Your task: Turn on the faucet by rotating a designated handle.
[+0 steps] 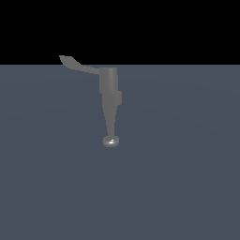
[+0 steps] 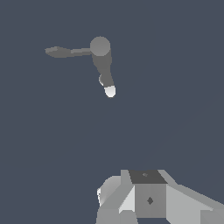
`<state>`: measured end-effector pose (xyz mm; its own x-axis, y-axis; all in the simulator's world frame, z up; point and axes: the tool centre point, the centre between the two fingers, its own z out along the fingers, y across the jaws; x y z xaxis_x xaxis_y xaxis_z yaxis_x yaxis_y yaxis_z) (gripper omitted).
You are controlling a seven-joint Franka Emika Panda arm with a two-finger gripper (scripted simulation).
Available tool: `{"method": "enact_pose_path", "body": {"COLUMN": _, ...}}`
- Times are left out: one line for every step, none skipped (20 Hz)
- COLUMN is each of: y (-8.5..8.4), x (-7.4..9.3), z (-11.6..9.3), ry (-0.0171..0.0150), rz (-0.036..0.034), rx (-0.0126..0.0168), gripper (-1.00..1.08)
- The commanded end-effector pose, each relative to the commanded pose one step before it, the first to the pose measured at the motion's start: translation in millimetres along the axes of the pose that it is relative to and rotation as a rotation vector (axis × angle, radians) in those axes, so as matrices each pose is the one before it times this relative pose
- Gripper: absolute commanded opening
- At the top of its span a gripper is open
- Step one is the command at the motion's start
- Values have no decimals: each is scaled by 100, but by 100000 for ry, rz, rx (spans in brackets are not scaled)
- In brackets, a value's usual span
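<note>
Dark worktop (image 1: 187, 187): we are approaching the faucet (image 1: 108, 84), handle (image 1: 77, 65) untouched; tool (image 2: 144, 197) (opening indiscernible) needing to reach its flared tip.

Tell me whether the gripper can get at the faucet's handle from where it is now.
Probably yes. In the wrist view the handle sticks out sideways from the faucet with only bare floor between it and the gripper. Nothing blocks the way, though the gripper is well short of the handle. Its fingers are not clearly visible.
</note>
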<state>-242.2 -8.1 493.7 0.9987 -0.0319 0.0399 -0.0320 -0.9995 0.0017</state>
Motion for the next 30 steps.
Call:
{"method": "enact_pose_path", "body": {"y": 1, "x": 0, "z": 0, "ry": 0, "rz": 0, "rx": 0, "gripper": -100}}
{"method": "enact_pose_path", "body": {"y": -25, "x": 16, "z": 23, "ry": -25, "rz": -67, "rx": -66, "gripper": -100}}
{"method": "enact_pose_path", "body": {"y": -93, "x": 52, "z": 72, "ry": -86, "rz": -224, "rx": -217, "gripper": -100}}
{"method": "enact_pose_path", "body": {"y": -142, "x": 81, "z": 113, "ry": -132, "rz": -350, "rx": -336, "gripper": -100}}
{"method": "enact_pose_path", "body": {"y": -193, "x": 109, "z": 154, "ry": -177, "rz": -481, "rx": -457, "gripper": -100}}
{"method": "enact_pose_path", "body": {"y": -240, "x": 133, "z": 190, "ry": -215, "rz": -606, "rx": -566, "gripper": -100}}
{"method": "enact_pose_path", "body": {"y": -237, "x": 128, "z": 184, "ry": -205, "rz": -602, "rx": -553, "gripper": -100}}
{"method": "enact_pose_path", "body": {"y": -177, "x": 93, "z": 136, "ry": -150, "rz": -461, "rx": -413, "gripper": -100}}
{"method": "enact_pose_path", "body": {"y": -119, "x": 60, "z": 89, "ry": -98, "rz": -316, "rx": -276, "gripper": -100}}
{"method": "enact_pose_path", "body": {"y": -54, "x": 26, "z": 41, "ry": -45, "rz": -156, "rx": -129, "gripper": -100}}
{"method": "enact_pose_path", "body": {"y": -9, "x": -3, "z": -7, "ry": 0, "rz": 0, "rx": 0, "gripper": -100}}
{"method": "enact_pose_path", "body": {"y": 71, "x": -25, "z": -38, "ry": 51, "rz": 182, "rx": 147, "gripper": -100}}
{"method": "enact_pose_path", "body": {"y": 8, "x": 14, "z": -4, "ry": 8, "rz": 130, "rx": 45, "gripper": -100}}
{"method": "enact_pose_path", "body": {"y": -21, "x": 43, "z": 13, "ry": -7, "rz": 168, "rx": 19, "gripper": -100}}
{"method": "enact_pose_path", "body": {"y": -25, "x": 66, "z": 22, "ry": -12, "rz": 274, "rx": 31, "gripper": -100}}
{"method": "enact_pose_path", "body": {"y": -34, "x": 88, "z": 26, "ry": -13, "rz": 375, "rx": 51, "gripper": -100}}
{"method": "enact_pose_path", "body": {"y": -39, "x": 108, "z": 30, "ry": -13, "rz": 482, "rx": 74, "gripper": -100}}
{"method": "enact_pose_path", "body": {"y": -45, "x": 128, "z": 34, "ry": -14, "rz": 590, "rx": 95, "gripper": -100}}
{"method": "enact_pose_path", "body": {"y": -51, "x": 149, "z": 40, "ry": -16, "rz": 700, "rx": 115, "gripper": -100}}
{"method": "enact_pose_path", "body": {"y": -59, "x": 169, "z": 45, "ry": -19, "rz": 800, "rx": 132, "gripper": -100}}
{"method": "enact_pose_path", "body": {"y": -68, "x": 187, "z": 52, "ry": -23, "rz": 888, "rx": 144, "gripper": -100}}
{"method": "enact_pose_path", "body": {"y": -79, "x": 206, "z": 59, "ry": -29, "rz": 976, "rx": 153, "gripper": -100}}
{"method": "enact_pose_path", "body": {"y": -91, "x": 226, "z": 68, "ry": -35, "rz": 1074, "rx": 164, "gripper": -100}}
{"method": "enact_pose_path", "body": {"y": -102, "x": 243, "z": 76, "ry": -41, "rz": 1160, "rx": 173, "gripper": -100}}
{"method": "enact_pose_path", "body": {"y": -115, "x": 263, "z": 84, "ry": -47, "rz": 1270, "rx": 187, "gripper": -100}}
{"method": "enact_pose_path", "body": {"y": -128, "x": 282, "z": 93, "ry": -54, "rz": 1373, "rx": 198, "gripper": -100}}
{"method": "enact_pose_path", "body": {"y": -143, "x": 298, "z": 103, "ry": -62, "rz": 1465, "rx": 206, "gripper": -100}}
{"method": "enact_pose_path", "body": {"y": -158, "x": 316, "z": 113, "ry": -71, "rz": 1572, "rx": 215, "gripper": -100}}
{"method": "enact_pose_path", "body": {"y": -177, "x": 333, "z": 125, "ry": -80, "rz": 1679, "rx": 222, "gripper": -100}}
{"method": "enact_pose_path", "body": {"y": -195, "x": 350, "z": 138, "ry": -90, "rz": 1793, "rx": 229, "gripper": -100}}
